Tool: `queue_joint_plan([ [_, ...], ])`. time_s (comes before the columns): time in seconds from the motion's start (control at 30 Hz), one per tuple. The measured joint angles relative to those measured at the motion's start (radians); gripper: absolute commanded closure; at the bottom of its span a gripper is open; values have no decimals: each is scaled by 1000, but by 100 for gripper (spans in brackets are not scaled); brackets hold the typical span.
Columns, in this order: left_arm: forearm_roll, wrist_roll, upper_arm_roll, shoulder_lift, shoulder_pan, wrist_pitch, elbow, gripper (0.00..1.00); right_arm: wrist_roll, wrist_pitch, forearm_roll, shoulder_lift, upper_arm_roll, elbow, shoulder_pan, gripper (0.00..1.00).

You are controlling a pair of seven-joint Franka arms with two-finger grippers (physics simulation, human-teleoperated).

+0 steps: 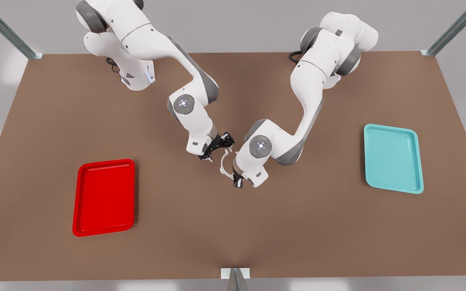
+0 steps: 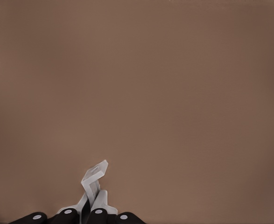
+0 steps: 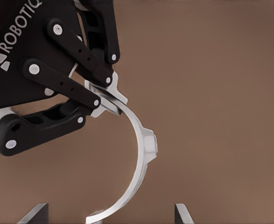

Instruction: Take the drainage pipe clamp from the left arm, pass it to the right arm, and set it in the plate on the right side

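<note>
Front view, left end effector (image 1: pixel 236 178) pinching drainage pipe clamp (image 1: pixel 222 163), arc reaching wide right end effector (image 1: pixel 221 147)

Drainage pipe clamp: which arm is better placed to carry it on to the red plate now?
Right. The left gripper is shut on one end of the drainage pipe clamp. The right gripper, open, straddles its free end, and the red plate lies on that arm's side.
</note>
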Motion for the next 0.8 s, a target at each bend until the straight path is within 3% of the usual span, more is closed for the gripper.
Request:
queue_joint_plan([
  [0.67, 6, -211, -3, -5, -8, -17, 0, 79, 9, 82, -1, 156, 0, 55, 4, 3],
  [0.73, 8, -223, -3, -5, -10, -16, 0, 79, 7, 87, 0, 158, 0, 58, 3, 49],
  [0.8, 9, -233, -3, -5, -11, -15, 0, 79, -3, 91, 10, 158, 1, 59, 2, 66],
])
